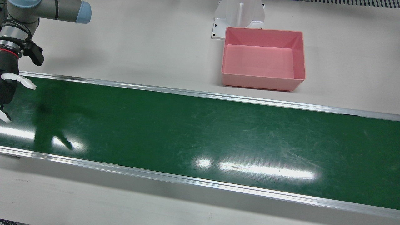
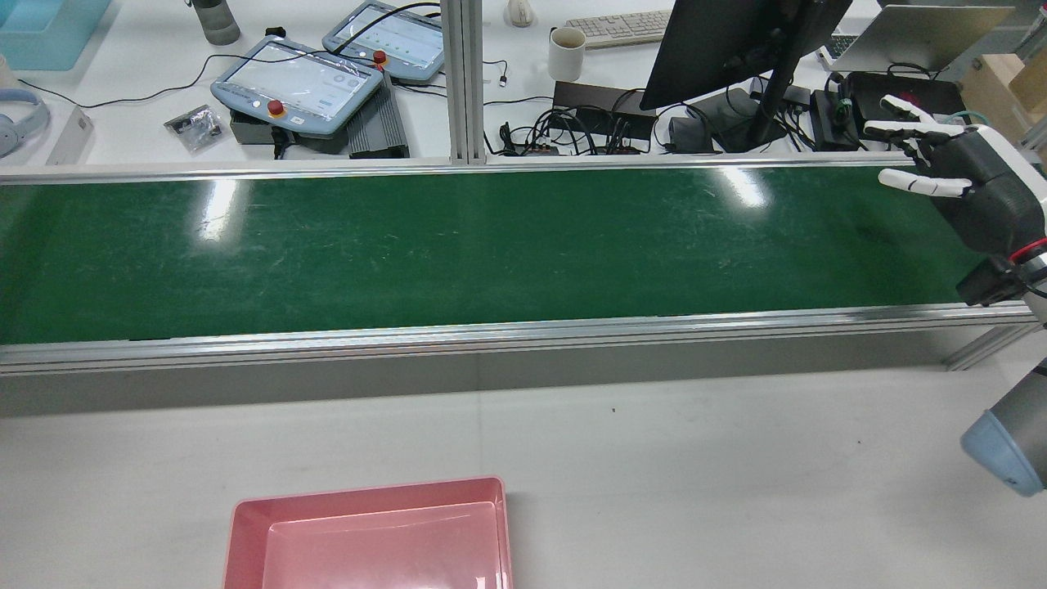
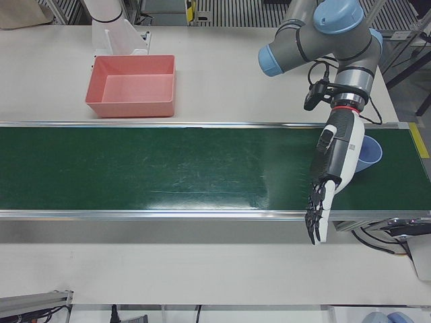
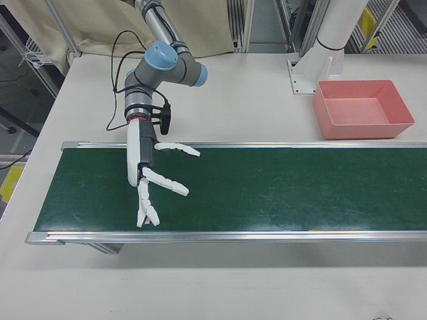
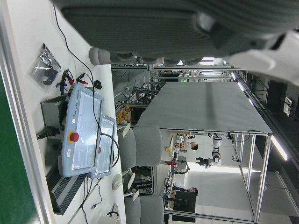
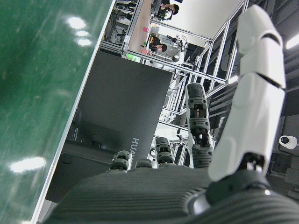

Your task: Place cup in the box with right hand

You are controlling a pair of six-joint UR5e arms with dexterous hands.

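A light blue cup (image 3: 372, 153) stands upright on the green belt (image 3: 168, 175) at its right end in the left-front view, partly hidden behind my left hand (image 3: 335, 165). That hand is open, its fingers stretched toward the belt's near rail. The cup shows in no other view. My right hand (image 4: 148, 180) is open over the opposite end of the belt, fingers spread and holding nothing; it also shows as right hand (image 1: 6, 90) and right hand (image 2: 957, 176). The pink box (image 1: 262, 84) sits empty on the white table beyond the belt, also seen as box (image 3: 131, 108), box (image 4: 360, 130) and box (image 2: 368, 491).
A white pedestal (image 1: 239, 15) stands right behind the box. Metal rails (image 1: 200, 93) edge the belt on both sides. Beyond the belt in the rear view are teach pendants (image 2: 298, 82), a monitor (image 2: 728, 41), cables and a mug (image 2: 567, 53).
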